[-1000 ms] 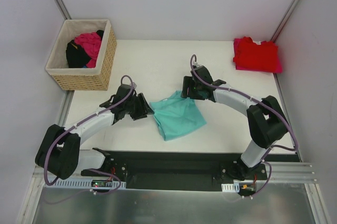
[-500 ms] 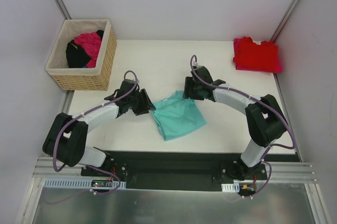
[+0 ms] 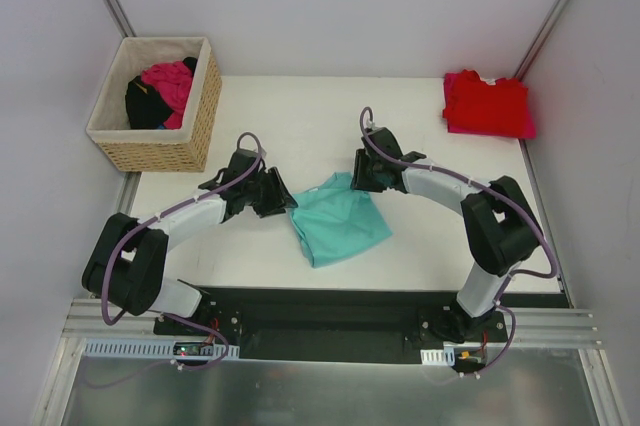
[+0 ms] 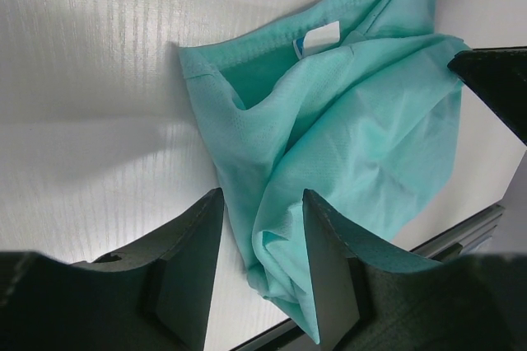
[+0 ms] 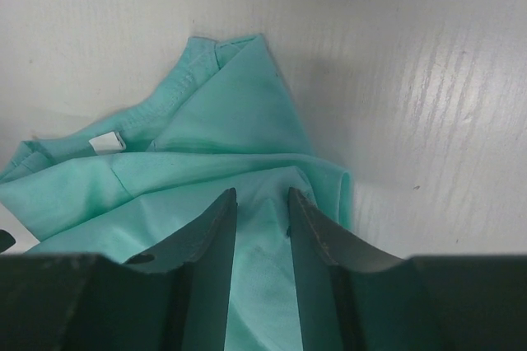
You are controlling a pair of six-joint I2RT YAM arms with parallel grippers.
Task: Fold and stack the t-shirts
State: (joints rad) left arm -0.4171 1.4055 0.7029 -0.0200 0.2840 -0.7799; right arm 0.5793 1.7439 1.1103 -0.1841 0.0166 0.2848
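The teal t-shirt point(image 3: 338, 221) lies crumpled and partly folded on the white table point(image 3: 290, 116), between both arms. My left gripper point(image 3: 285, 201) is at its left edge. In the left wrist view the gripper point(image 4: 262, 198) is open, with a bunched fold of the teal shirt point(image 4: 346, 120) between the fingers. My right gripper point(image 3: 358, 178) is at the shirt's far corner. In the right wrist view the gripper point(image 5: 261, 196) is open by a narrow gap, straddling a small ridge of the teal cloth point(image 5: 222, 112). A folded red t-shirt point(image 3: 487, 104) lies at the far right corner.
A wicker basket point(image 3: 200, 116) stands at the far left, holding a magenta-pink shirt point(image 3: 168, 81) and a black garment point(image 3: 143, 104). Grey walls close in the table on three sides. A black base rail point(image 3: 320, 316) runs along the near edge.
My left gripper has moved slightly toward the far side, still at the teal shirt's left edge. My right gripper has shifted slightly down onto the shirt's far corner. The shirt has barely moved.
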